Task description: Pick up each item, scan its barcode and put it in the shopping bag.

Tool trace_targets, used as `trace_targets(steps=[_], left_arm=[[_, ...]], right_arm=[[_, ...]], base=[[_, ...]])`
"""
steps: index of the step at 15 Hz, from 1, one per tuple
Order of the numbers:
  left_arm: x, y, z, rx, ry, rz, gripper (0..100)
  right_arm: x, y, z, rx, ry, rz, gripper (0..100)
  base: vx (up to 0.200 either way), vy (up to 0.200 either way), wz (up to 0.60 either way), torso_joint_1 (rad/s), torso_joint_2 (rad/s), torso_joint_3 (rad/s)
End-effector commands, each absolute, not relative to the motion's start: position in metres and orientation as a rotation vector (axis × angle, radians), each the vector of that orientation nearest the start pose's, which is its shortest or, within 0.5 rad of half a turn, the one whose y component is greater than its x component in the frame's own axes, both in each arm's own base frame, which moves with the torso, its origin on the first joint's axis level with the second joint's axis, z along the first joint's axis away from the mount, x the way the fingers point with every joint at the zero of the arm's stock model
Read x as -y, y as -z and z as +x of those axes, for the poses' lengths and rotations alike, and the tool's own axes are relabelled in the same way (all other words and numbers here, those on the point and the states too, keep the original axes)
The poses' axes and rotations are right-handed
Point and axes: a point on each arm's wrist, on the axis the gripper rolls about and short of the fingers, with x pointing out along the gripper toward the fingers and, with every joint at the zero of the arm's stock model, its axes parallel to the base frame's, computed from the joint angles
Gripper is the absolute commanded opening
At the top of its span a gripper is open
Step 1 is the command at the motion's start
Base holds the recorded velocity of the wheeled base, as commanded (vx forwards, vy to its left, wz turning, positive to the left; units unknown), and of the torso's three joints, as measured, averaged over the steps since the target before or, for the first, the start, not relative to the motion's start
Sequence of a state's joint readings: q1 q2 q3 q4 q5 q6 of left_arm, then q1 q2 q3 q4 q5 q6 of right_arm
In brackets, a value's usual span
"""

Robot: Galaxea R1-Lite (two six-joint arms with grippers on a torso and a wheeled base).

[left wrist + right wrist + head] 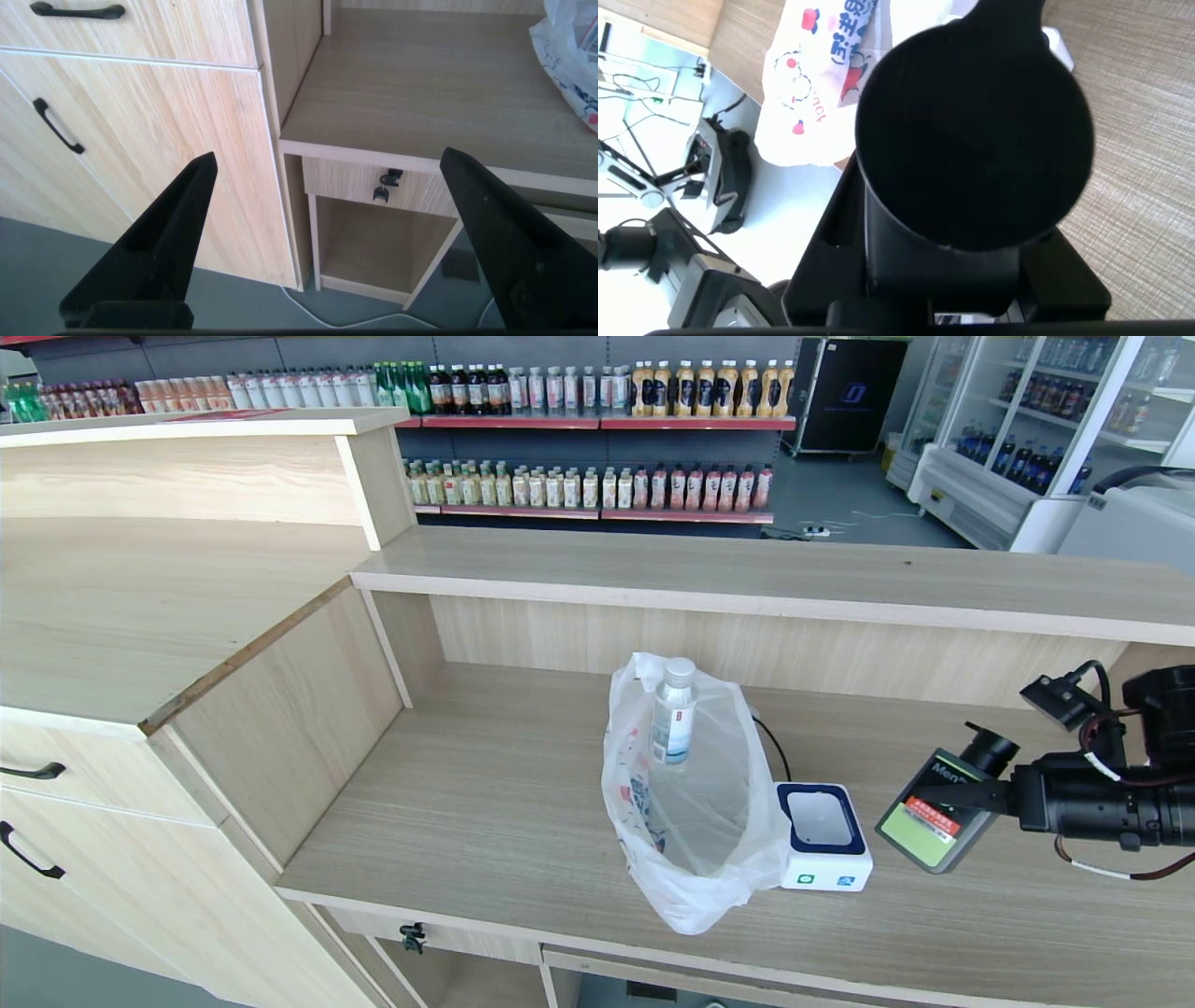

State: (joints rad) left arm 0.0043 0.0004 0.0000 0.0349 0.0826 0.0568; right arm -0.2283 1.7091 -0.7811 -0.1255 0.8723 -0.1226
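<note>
A white plastic shopping bag (pixel 653 821) stands open on the wooden counter (pixel 485 803), with a clear bottle (pixel 672 714) upright inside it. Just right of the bag sits a white scanner (pixel 822 835) with a dark-framed window. My right gripper (pixel 971 795) is shut on a dark bottle (pixel 924 821) with a black cap and a green and red label, held tilted just right of the scanner. From the right wrist the dark bottle (pixel 971 140) shows end-on, with the bag (pixel 813 84) beyond it. My left gripper (pixel 329 161) hangs open and empty, above counter height near the counter's front.
A raised ledge (pixel 766 579) runs behind the counter and a wooden side wall (pixel 289 709) closes its left end. Drawers with black handles (pixel 56 126) are to the left. A black cable (pixel 775 747) runs behind the scanner. Stocked shelves and fridges stand far behind.
</note>
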Motion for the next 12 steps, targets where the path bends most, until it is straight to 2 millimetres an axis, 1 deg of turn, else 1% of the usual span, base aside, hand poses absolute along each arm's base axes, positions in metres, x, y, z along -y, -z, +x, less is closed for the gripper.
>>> trace_targets(steps=[1,4,6,12], left_arm=[[-0.002,-0.072,-0.023,-0.038,-0.086,0.058,100],[-0.002,-0.072,-0.023,-0.038,-0.086,0.058,100],[-0.002,-0.072,-0.023,-0.038,-0.086,0.058,100],[-0.002,-0.072,-0.023,-0.038,-0.086,0.058,100]], right_arm=[[0.044,-0.137,0.27,-0.647,-0.652,0.308,0],[0.04,-0.135,0.272,-0.654,-0.667,0.304,0],[0.037,-0.133,0.279,-0.651,-0.682,0.296,0],[0.034,-0.125,0.29,-0.644,-0.7,0.284,0]], base=[[0.0,0.0,0.0,0.0,0.0,0.0],[0.0,0.0,0.0,0.0,0.0,0.0],[0.0,0.0,0.0,0.0,0.0,0.0],[0.0,0.0,0.0,0.0,0.0,0.0]])
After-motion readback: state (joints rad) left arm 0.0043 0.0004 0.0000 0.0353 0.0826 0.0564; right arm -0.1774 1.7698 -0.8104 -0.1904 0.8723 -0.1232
